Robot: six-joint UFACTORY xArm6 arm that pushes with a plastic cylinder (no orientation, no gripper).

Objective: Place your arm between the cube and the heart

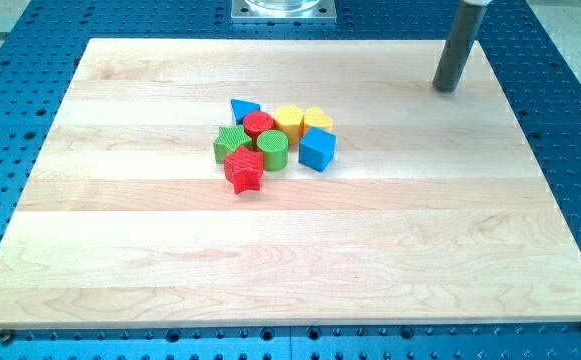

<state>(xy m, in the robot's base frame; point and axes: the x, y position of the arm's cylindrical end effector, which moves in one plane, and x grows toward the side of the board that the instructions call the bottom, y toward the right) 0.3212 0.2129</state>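
Blue cube [317, 149] touches the yellow heart [317, 119] behind it; my tip [448, 88], a plain rod without any end effector, is far right, already moving.

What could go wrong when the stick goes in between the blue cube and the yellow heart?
1. The blue cube and the yellow heart look like they touch, so my tip would probably shove one aside.
2. The blocks are packed tight. A bumped heart could push the yellow block beside it and spread the pile.
3. My tip starts far off at the view's top right, so it might hit the cube's side first.
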